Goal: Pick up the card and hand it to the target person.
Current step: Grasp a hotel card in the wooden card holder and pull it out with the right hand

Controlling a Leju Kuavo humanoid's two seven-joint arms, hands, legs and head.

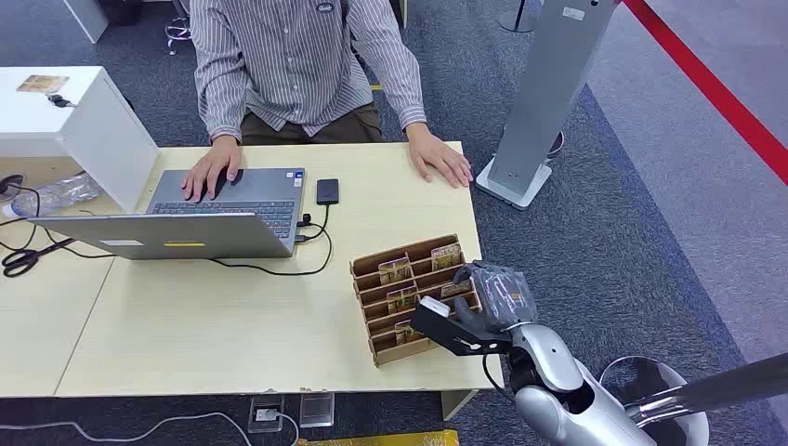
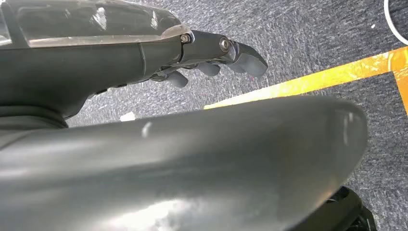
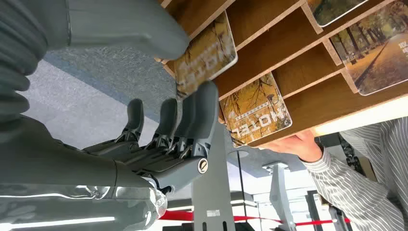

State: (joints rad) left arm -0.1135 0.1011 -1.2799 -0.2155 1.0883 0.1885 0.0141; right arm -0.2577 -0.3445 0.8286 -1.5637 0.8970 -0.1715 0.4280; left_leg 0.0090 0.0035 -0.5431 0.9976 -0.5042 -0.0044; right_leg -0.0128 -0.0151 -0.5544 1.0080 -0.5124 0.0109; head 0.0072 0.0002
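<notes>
Silver and jointed, the right arm (image 1: 558, 381) is seen entering from the lower right of the head view, with the right hand (image 1: 488, 302) raised at the right end of a wooden card rack (image 1: 409, 297). In the right wrist view a card (image 3: 204, 55) at the rack's near corner is pinched between the thick thumb above and the dark fingers (image 3: 202, 115) below. A second card (image 3: 257, 113) printed HOTEL is lodged in the slot just beside it. More cards are seen standing in the rack's other slots. The rack is placed at the lower right of the bench (image 1: 186, 325). At the upper middle, a person in a striped shirt (image 1: 297, 56) is seated behind the bench, one hand on a laptop (image 1: 195, 218). An external drive lies just beside the laptop. The left hand (image 2: 211, 57) is seen over grey carpet, fingers open and holding nothing.
</notes>
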